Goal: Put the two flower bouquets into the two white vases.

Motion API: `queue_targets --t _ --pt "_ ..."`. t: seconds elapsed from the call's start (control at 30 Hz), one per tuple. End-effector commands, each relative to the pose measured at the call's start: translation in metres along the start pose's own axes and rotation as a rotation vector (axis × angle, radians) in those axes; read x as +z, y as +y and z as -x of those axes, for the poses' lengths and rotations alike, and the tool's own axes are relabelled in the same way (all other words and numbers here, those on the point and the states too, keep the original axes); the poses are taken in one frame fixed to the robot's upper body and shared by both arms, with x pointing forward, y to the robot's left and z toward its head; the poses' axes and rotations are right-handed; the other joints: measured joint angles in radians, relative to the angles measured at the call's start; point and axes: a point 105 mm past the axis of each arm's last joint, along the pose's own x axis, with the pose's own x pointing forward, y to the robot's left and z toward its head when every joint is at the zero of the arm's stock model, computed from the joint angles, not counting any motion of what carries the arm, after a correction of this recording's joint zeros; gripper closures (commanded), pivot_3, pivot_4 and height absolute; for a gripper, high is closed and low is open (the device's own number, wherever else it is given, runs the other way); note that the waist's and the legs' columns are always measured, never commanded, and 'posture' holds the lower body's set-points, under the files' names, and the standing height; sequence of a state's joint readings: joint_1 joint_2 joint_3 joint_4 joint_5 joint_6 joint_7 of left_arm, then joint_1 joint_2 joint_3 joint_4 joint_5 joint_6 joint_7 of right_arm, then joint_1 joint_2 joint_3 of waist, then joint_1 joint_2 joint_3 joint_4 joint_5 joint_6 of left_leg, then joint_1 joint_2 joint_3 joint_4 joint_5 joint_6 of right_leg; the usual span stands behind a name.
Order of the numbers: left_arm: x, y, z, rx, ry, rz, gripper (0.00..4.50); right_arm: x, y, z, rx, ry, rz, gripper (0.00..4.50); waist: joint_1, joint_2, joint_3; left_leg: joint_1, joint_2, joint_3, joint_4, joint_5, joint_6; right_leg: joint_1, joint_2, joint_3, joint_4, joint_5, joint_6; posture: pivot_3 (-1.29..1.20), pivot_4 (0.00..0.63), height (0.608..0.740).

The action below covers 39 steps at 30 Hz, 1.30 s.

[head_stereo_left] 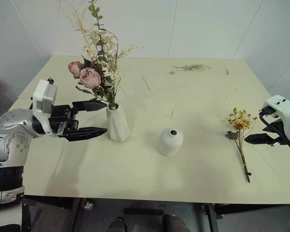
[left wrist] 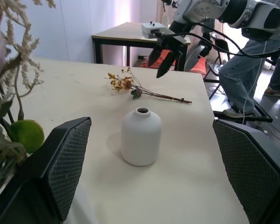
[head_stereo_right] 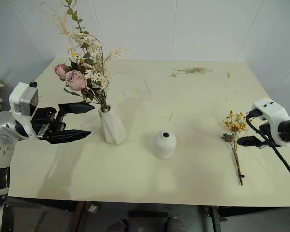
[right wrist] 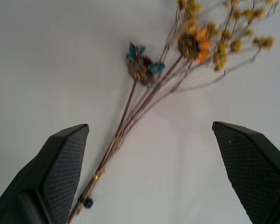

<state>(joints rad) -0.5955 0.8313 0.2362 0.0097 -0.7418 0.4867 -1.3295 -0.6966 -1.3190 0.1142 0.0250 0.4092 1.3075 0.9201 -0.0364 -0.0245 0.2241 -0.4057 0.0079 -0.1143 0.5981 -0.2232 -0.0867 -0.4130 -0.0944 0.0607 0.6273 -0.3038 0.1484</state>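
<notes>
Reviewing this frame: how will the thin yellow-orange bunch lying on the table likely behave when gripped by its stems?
The thin yellow-orange bunch looks light and dry, so probably brittle. Its slender stems fan apart near the flower heads, so they may splay or slip through the right end effector unless gripped low, where they lie together.

Two white vases, one tall (head_stereo_left: 118, 123) and one round (head_stereo_left: 170, 141); two bouquets, roses (head_stereo_left: 97, 63) and yellow sprigs (head_stereo_left: 240, 135).

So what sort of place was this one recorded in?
Probably a lab or workshop: a plain cream table against bare white walls, a second table with a bare top, and a person standing by.
</notes>
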Motion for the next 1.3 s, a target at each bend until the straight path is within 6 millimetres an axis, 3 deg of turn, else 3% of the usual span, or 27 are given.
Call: queue_targets --t 0.03,0.5,0.6,0.97,1.03,1.13,1.23,1.3 --pt "0.003 -0.006 0.0 -0.008 -0.009 -0.034 0.04 -0.009 0.0 -0.003 0.012 0.055 -0.054 0.0 0.0 0.0 0.0 0.0 0.0 0.0 0.0 0.0 0.0 0.0 0.0 0.0 0.0 0.0 0.0 0.0 0.15 0.74" --pt "0.002 -0.025 0.007 0.031 0.001 -0.019 0.04 -0.02 0.009 -0.059 0.086 0.148 -0.146 0.0 0.004 0.0 0.0 0.0 0.001 0.001 0.0 0.0 0.0 0.0 0.001 0.001 0.0 0.0 0.0 0.0 0.15 0.74" --pt "0.002 -0.028 0.009 0.04 0.007 -0.021 0.0 -0.023 0.011 -0.068 0.095 0.172 -0.124 0.62 0.003 -0.001 -0.001 0.001 0.001 0.001 0.001 0.0 0.0 0.001 0.001 0.001 0.0 0.0 0.0 0.0 0.15 0.74" --pt "0.006 -0.024 0.008 0.05 0.007 -0.04 0.0 -0.014 0.018 -0.077 0.137 0.129 -0.147 4.26 -0.007 -0.003 -0.002 0.001 0.006 0.001 0.006 0.0 0.0 0.003 0.006 0.001 0.0 0.003 -0.002 0.0 0.15 0.74" --pt "0.007 -0.021 0.007 0.045 0.008 -0.044 0.0 -0.012 0.016 -0.076 0.137 0.106 -0.166 4.47 -0.008 -0.003 -0.002 0.001 0.007 0.001 0.007 0.0 0.0 0.003 0.008 0.001 0.0 0.005 -0.004 0.0 0.15 0.74" --pt "0.007 -0.019 0.006 0.041 0.005 -0.046 0.0 -0.001 0.02 -0.072 0.193 0.019 -0.165 4.47 -0.013 -0.003 -0.002 0.002 0.008 0.001 0.008 0.0 -0.001 0.003 0.01 0.002 0.0 0.006 -0.004 0.0 0.15 0.74" --pt "0.006 -0.015 0.006 0.04 0.005 -0.045 0.0 0.046 0.035 -0.052 0.328 -0.302 -0.105 4.47 -0.019 -0.003 -0.002 0.001 0.008 0.001 0.008 0.0 -0.001 0.003 0.01 0.002 0.0 0.006 -0.003 0.0 0.15 0.74" --pt "0.006 -0.011 0.007 0.048 0.002 -0.046 0.0 0.085 0.051 -0.026 0.44 -0.637 -0.037 4.47 -0.023 -0.002 -0.001 0.002 0.009 0.001 0.008 0.0 -0.001 0.003 0.011 0.003 0.001 0.007 -0.003 0.0 0.15 0.74"
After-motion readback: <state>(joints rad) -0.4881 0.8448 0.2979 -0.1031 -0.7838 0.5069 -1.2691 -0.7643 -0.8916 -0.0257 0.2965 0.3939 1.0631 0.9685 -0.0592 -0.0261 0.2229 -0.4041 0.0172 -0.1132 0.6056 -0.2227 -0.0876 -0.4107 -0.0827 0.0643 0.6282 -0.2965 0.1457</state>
